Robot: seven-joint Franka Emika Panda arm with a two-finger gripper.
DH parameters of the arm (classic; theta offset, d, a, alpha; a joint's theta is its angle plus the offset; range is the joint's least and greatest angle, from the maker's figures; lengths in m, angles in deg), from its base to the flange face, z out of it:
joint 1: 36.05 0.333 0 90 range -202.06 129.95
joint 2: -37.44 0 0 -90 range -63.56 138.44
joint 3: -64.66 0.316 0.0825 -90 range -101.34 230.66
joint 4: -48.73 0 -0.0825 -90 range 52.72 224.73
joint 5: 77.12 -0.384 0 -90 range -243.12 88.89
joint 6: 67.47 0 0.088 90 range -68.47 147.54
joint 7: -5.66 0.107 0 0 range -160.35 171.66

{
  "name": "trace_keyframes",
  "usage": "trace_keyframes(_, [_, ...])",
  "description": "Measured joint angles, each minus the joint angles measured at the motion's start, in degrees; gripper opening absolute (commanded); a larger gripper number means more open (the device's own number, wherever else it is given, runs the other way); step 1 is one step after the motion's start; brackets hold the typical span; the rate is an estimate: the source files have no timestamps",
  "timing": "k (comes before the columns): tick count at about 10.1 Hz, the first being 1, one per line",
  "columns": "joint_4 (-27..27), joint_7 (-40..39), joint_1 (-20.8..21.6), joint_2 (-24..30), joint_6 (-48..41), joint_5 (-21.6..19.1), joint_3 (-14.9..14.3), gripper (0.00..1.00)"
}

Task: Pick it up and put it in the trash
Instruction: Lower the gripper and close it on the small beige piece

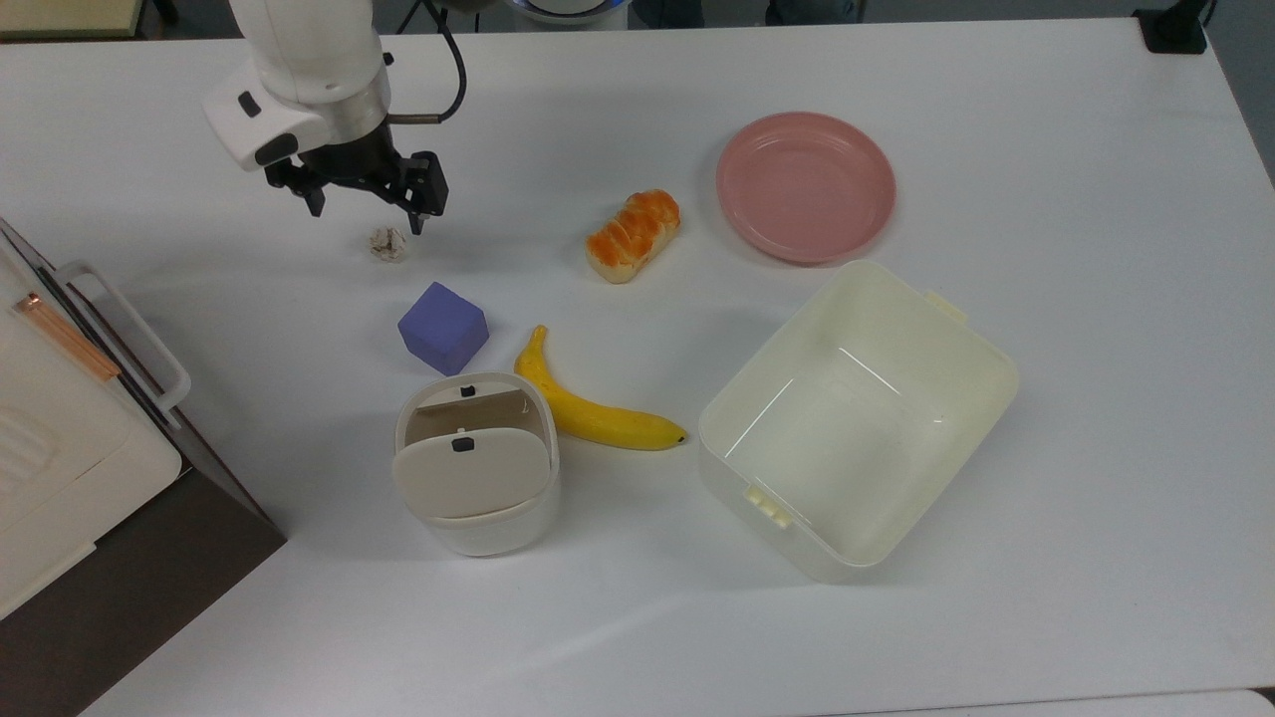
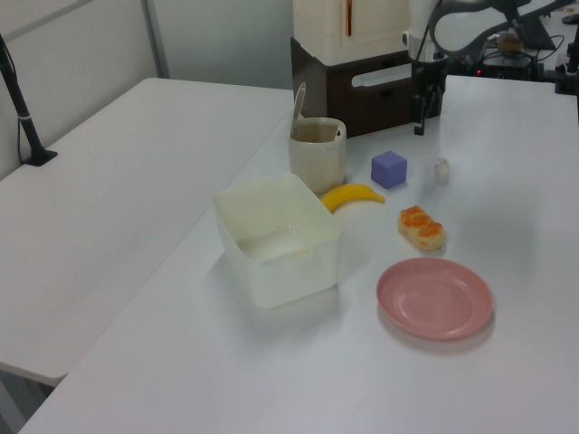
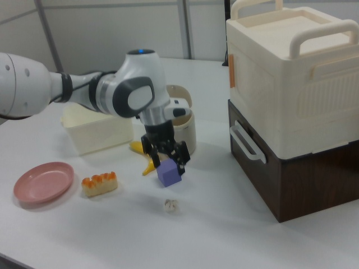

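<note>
While the gripper (image 1: pixel 367 211) hangs spread wide, the paper ball (image 1: pixel 388 243) lies just below it, untouched.

Room around the paper ball
Bare table (image 1: pixel 199 259) is seen all round the ball (image 1: pixel 388 243); between it and the bin (image 1: pixel 476 468), the cube (image 1: pixel 443 328) is found.
</note>
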Motion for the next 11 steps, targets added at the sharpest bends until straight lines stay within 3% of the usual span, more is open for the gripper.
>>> trace_keyframes(1, [2.85, -2.15, 1.99, 0.01, 2.68, 0.0, -2.93, 1.0])
trace_keyframes(4, [11.79, -2.92, 4.8, -0.52, 12.58, 3.26, -4.25, 0.96])
trace_keyframes(5, [13.14, -2.92, 4.84, -0.58, 13.4, 4.53, -4.3, 0.82])
trace_keyframes(6, [14.11, -2.92, 4.82, -0.62, 13.48, 5.57, -4.47, 0.51])
trace_keyframes(8, [14.98, -2.95, 4.56, -1.04, 13.49, 6.29, -4.81, 0.16])
trace_keyframes(9, [14.99, -3.42, 4.35, -1.38, 13.5, 6.32, -4.96, 0.04])
trace_keyframes(11, [14.74, -3.47, 4.27, -1.25, 13.51, 6.33, -4.96, 0.0])
